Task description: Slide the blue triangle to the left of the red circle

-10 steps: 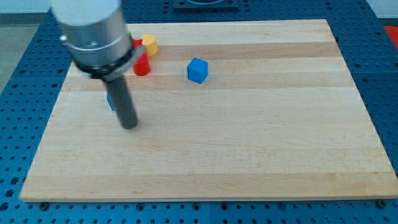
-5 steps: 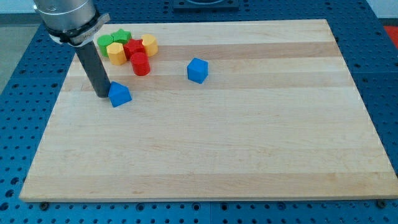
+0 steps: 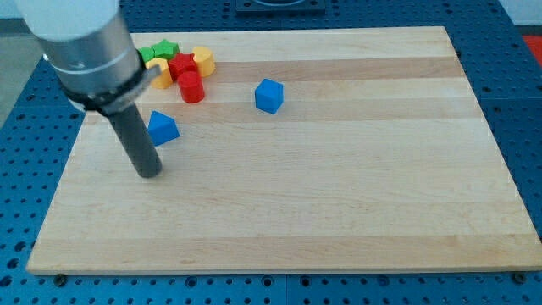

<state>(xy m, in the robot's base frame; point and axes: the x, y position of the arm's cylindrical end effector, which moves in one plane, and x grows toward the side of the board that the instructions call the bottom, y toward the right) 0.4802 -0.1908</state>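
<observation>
resting on the wooden board [image 3: 339, 212], my tip [image 3: 150, 172] sits just below-left of the blue triangle [image 3: 163, 127], apart from it. we have no fingers, only a rod. the red circle [image 3: 191, 86] stands above-right.

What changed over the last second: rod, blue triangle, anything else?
My tip went from the view's lower right of the blue triangle up to its left edge, then back down; it now sits below and slightly left of it, apart. The triangle barely shifted. The blue cube, red cylinder and the cluster at the view's top left stayed put.
</observation>
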